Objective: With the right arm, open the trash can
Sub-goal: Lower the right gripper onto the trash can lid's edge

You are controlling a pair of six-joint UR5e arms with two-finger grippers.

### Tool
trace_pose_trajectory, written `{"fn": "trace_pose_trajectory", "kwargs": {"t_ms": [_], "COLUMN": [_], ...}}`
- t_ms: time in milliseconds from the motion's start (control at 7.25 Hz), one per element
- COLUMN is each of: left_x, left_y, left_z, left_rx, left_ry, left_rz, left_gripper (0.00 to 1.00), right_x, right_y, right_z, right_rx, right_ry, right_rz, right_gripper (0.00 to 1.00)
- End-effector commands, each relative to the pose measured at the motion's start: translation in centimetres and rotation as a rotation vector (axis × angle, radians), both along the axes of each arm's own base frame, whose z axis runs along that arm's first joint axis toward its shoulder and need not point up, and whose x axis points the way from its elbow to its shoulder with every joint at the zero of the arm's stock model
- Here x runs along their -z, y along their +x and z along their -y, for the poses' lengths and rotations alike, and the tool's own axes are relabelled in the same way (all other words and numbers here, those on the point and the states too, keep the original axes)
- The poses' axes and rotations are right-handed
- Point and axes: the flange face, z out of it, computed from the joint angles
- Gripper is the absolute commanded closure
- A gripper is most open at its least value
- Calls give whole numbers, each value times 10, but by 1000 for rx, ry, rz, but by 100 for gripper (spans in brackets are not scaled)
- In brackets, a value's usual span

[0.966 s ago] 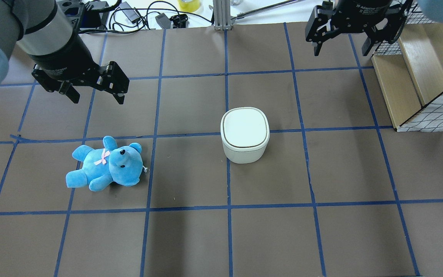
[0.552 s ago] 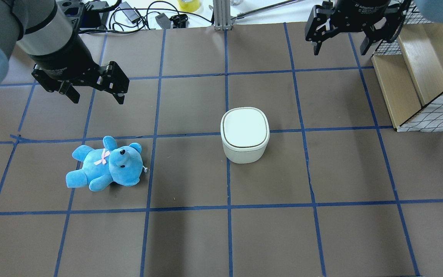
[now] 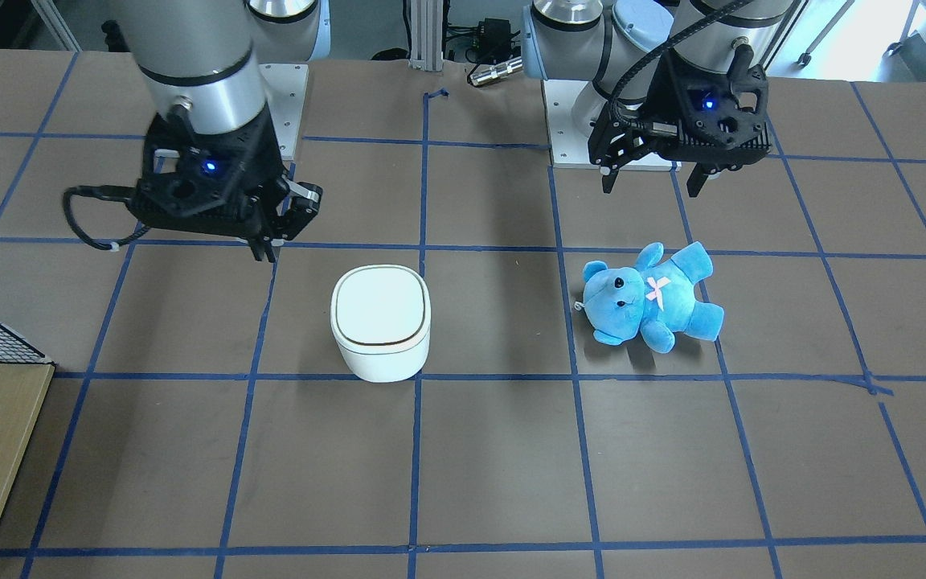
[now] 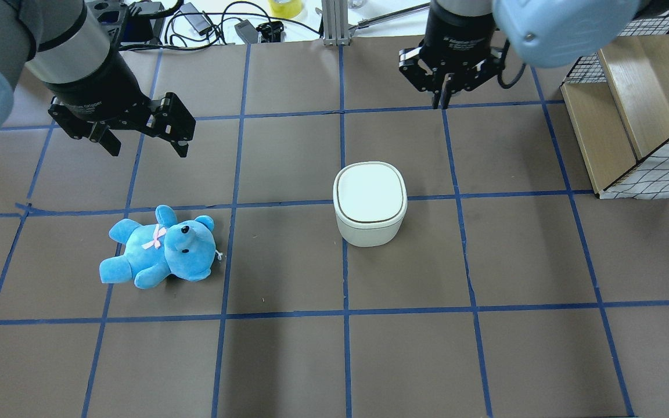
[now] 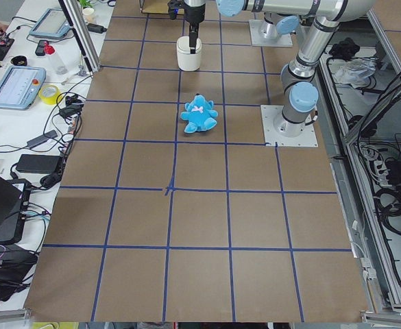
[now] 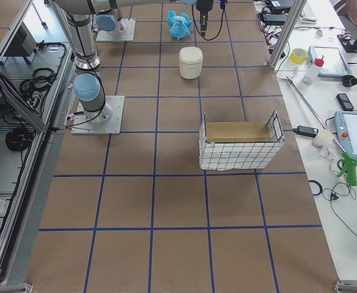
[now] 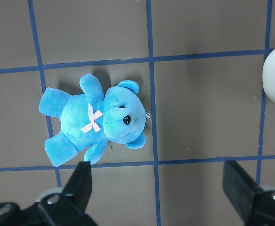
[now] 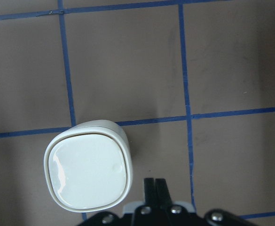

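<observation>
**Trash can (image 4: 369, 203) shut, right gripper (image 4: 444, 104) apart from it**

The can is seen near the table's (image 4: 288, 360) middle, on a crossing of blue tape lines, with its flat lid down. The right gripper is held above the mat beyond the can's far right corner, fingers pressed together, nothing held. The left gripper (image 4: 143, 142) is spread wide and empty, well apart from the can, with the blue bear (image 4: 160, 247) below it in the wrist view. A wire-sided wooden crate (image 4: 630, 116) is set at the table's right edge. Cables (image 4: 207, 23) are bunched past the far edge. Open mat is seen all round the can.
</observation>
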Motion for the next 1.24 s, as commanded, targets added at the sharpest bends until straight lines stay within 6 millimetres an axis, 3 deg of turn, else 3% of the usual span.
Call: {"fn": "trace_pose_trajectory", "kwargs": {"t_ms": [0,138,414,690,1103], "left_x": [0,0,0,0,0], "left_y": [0,0,0,0,0], "left_z": [0,0,0,0,0], "left_rx": [-1,-1,1,1,-1], "left_ry": [0,0,0,0,0], "left_rz": [0,0,0,0,0], "left_gripper": [0,0,0,0,0], "right_x": [66,102,145,161,172], "right_y": [27,28,25,25,41], "right_z": [-8,-14,-27,-31,-36], "right_rx": [-9,3,8,3,-26], "right_ry": [62,28,34,59,75], "right_rz": [16,44,43,38,34], "right_gripper": [100,100,100,100,100]}}
